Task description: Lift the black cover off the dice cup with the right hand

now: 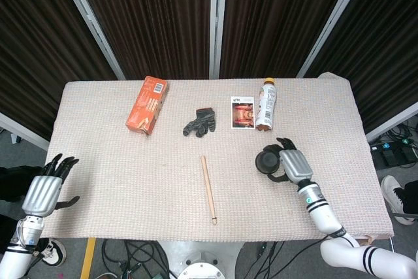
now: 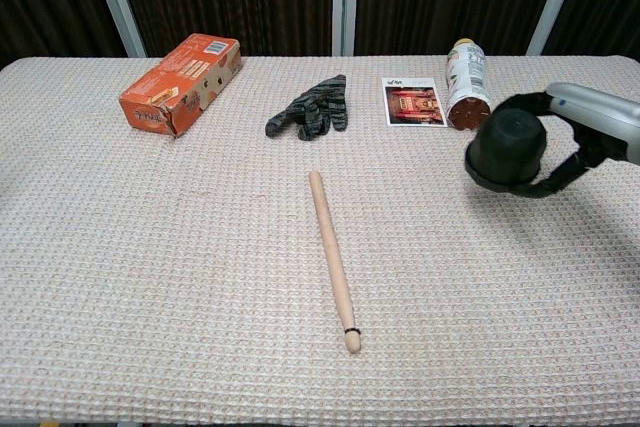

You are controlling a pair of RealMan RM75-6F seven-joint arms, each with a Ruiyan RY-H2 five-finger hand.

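The black cover (image 1: 266,161) (image 2: 508,152) is a dark, rounded cup shape at the right of the table, just in front of the lying bottle. My right hand (image 1: 292,163) (image 2: 585,132) grips it from the right, with fingers wrapped around its sides. It sits low over the cloth, and I cannot tell whether it touches the table. No separate cup base shows in either view. My left hand (image 1: 44,191) hangs off the table's left front corner, fingers apart and holding nothing. It does not appear in the chest view.
A wooden stick (image 1: 208,189) (image 2: 331,258) lies mid-table. At the back are an orange box (image 1: 147,104) (image 2: 182,69), a black glove (image 1: 200,122) (image 2: 310,107), a photo card (image 1: 242,112) (image 2: 412,100) and a lying bottle (image 1: 265,104) (image 2: 466,83).
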